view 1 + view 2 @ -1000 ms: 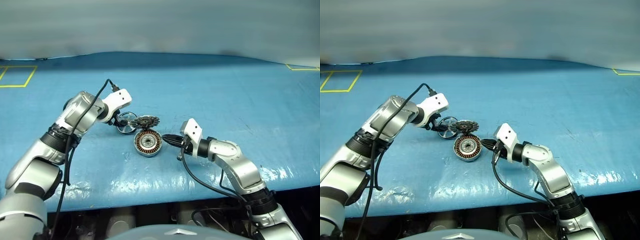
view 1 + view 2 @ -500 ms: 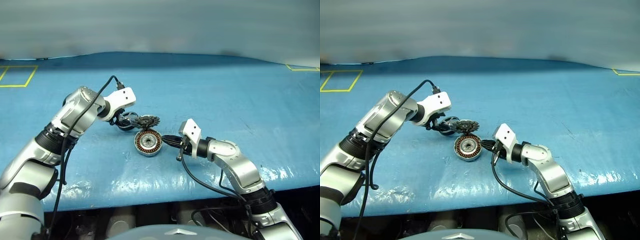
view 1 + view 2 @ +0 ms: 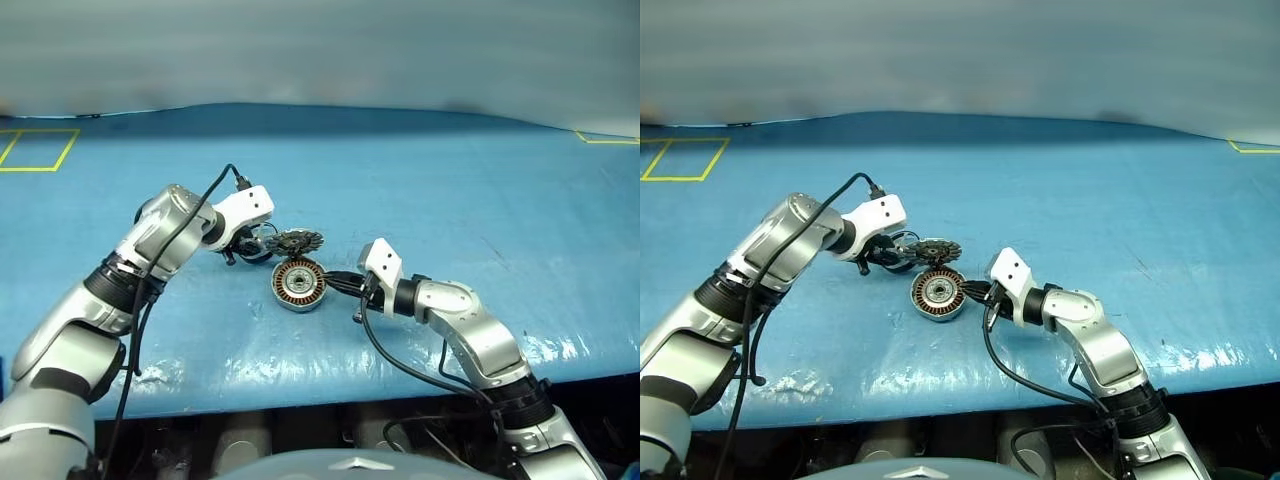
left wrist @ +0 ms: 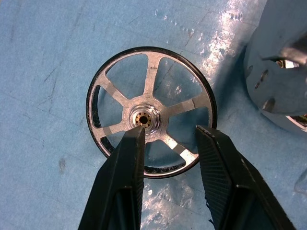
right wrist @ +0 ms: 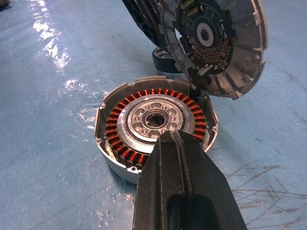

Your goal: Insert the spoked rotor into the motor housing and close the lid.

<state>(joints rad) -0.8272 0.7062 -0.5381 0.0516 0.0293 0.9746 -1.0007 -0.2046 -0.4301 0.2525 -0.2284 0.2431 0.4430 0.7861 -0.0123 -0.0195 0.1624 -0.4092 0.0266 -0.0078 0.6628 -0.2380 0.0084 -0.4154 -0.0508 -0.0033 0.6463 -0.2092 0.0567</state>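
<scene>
The spoked rotor (image 4: 151, 112), a dark ring with silver spokes, lies flat on the blue table. My left gripper (image 4: 170, 134) hangs over it, open, its fingers (image 4: 132, 153) straddling one spoke beside the hub. To the rotor's right stands the motor housing (image 5: 156, 120), open side up, its copper windings and hub showing. The lid (image 5: 216, 43) leans tilted on the housing's far rim, circuit-board face towards the housing and finned side (image 3: 297, 240) up. My right gripper (image 5: 180, 136) is shut and empty, its tip at the housing's near right edge (image 3: 335, 280).
The blue table cover (image 3: 450, 190) stretches wide behind and to both sides of the parts. Yellow taped outlines mark the far left (image 3: 35, 150) and far right corners. The table's front edge (image 3: 300, 385) runs just below both arms.
My left gripper has shifted slightly right over the rotor and its fingers have drawn closer together. The right arm, housing and lid have stayed put.
</scene>
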